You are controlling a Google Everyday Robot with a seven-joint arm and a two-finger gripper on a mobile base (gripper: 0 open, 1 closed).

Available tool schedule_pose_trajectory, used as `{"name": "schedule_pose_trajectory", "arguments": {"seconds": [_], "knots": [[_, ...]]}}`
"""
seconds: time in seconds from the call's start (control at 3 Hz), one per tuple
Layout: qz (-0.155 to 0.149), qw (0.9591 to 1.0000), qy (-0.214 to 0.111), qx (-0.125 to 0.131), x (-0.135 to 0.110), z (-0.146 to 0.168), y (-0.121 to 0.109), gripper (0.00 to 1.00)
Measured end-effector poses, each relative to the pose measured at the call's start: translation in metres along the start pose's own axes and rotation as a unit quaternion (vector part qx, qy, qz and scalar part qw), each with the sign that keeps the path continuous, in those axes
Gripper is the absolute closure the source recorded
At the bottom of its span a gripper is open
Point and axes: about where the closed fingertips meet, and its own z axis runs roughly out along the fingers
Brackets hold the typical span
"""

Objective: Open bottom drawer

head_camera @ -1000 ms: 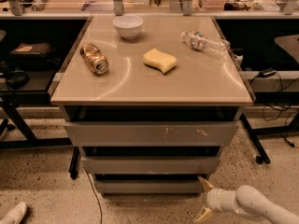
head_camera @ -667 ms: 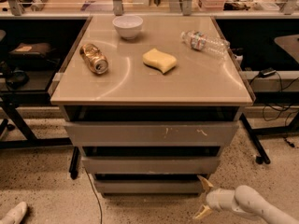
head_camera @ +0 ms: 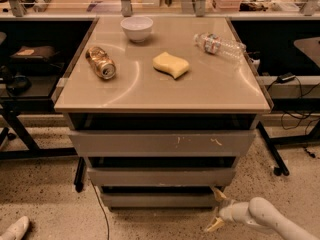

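The bottom drawer (head_camera: 157, 199) is the slimmest plain grey front, lowest of three under the beige cabinet top. It sits nearly flush under the middle drawer (head_camera: 161, 176). The top drawer (head_camera: 162, 143) is the widest and bears white scratch marks. My gripper (head_camera: 216, 209) comes in from the lower right on a white arm (head_camera: 265, 218), close to the floor. It is open, its two yellowish fingertips (head_camera: 218, 194) spread apart, the upper one at the bottom drawer's right end.
On the cabinet top (head_camera: 165, 91) lie a white bowl (head_camera: 136, 28), a tipped can (head_camera: 100, 62), a yellow sponge (head_camera: 171, 65) and a plastic bottle (head_camera: 219, 44). Black table legs (head_camera: 272, 149) and cables stand on both sides. A white shoe-like object (head_camera: 15, 229) lies at lower left.
The gripper and arm have shifted only slightly beside the bottom drawer's right end. The drawers have not moved.
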Motion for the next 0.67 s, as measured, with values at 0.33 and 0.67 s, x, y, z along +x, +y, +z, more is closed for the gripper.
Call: {"name": "schedule_pose_trajectory", "arguments": {"seconds": [0.33,0.67], "knots": [[-0.007,1.0000,-0.001,-0.005,0.004,0.025,-0.002,0.00],[-0.012,0.9998,0.007,-0.013,0.012,0.049,-0.004,0.00]]}}
